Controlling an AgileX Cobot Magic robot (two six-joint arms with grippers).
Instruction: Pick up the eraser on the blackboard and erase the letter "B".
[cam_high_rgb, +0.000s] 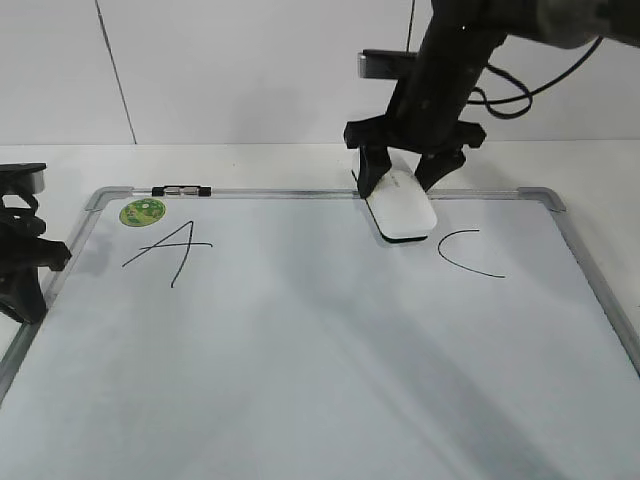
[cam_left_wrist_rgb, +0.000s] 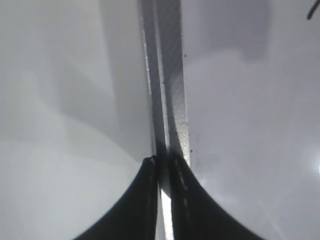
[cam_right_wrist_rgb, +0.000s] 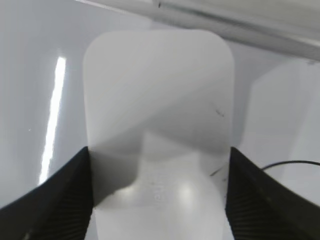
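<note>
Right tool, black and two-fingered, clamped on the white rounded-rectangular plastic eraser, one finger against each long side. Eraser held black felt side down above the large pale whiteboard with grey metal frame, near the far edge, just left of the black hand-drawn letter "C" and well right of the black hand-drawn letter "A". No letter "B" visible between those two; only bare board around the eraser.

In the right wrist view, eraser filling the middle, its rounded far end close to the grey frame strip, ribbed black fingers pressed to both its sides, a thin black marker stroke showing at the right.

Left tool, black, parked at the left rim of the board, over the white surface. In the left wrist view, its fingers drawn almost together, nothing between them, pointing along the grey frame edge.

Round green sticker in the far left corner, above the "A". Small black-and-silver clip on the far frame just right of it.
</note>
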